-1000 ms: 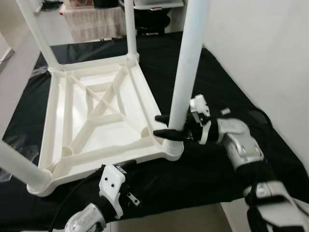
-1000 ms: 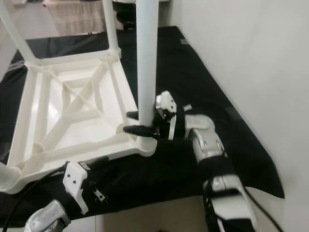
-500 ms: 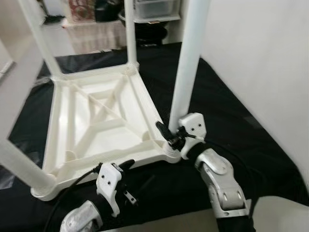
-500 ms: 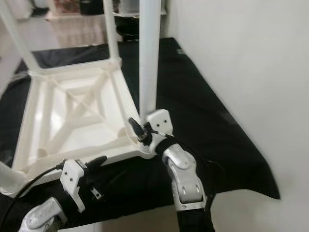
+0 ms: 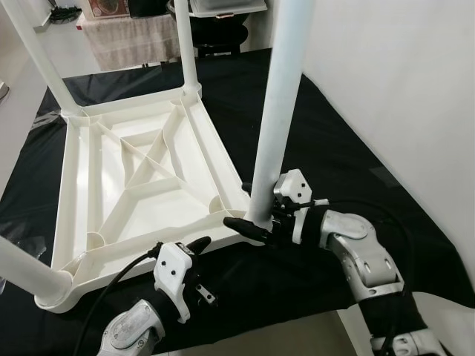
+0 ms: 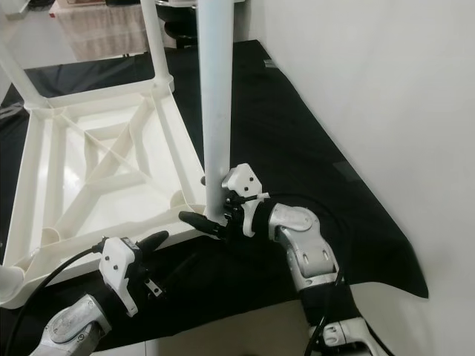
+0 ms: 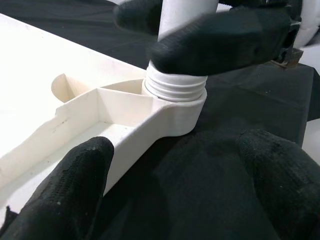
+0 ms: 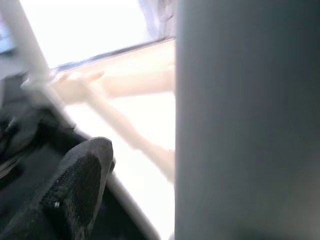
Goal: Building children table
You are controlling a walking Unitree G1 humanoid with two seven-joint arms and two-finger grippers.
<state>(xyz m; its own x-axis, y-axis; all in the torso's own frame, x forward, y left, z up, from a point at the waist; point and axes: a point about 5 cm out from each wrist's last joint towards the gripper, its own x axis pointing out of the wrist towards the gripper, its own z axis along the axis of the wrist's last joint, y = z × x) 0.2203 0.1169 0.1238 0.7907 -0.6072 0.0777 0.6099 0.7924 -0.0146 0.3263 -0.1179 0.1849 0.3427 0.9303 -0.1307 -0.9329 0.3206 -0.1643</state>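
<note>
A white plastic children's table (image 5: 68, 185) lies upside down on a black cloth (image 5: 341, 148), its legs pointing up. My right gripper (image 5: 249, 206) is open around the near right leg (image 5: 278, 111) just above its threaded corner socket (image 7: 175, 90), one black finger (image 5: 243, 226) in front and the other behind. My left gripper (image 7: 185, 200) is open and low over the cloth at the table's near rim, just short of that same corner, holding nothing. One of its fingers (image 7: 75, 185) is beside the rim.
A white wall (image 5: 401, 89) runs close along the right. The cloth's near edge (image 5: 297, 322) meets pale floor. Behind the table stand a draped piece of furniture (image 5: 130, 37) and dark objects. Another leg (image 5: 26, 271) rises at the near left corner.
The right wrist swung round the leg half a second ago and has turned back, its fingers again level around the leg's base. The left gripper has held its place. The camera shifted slightly.
</note>
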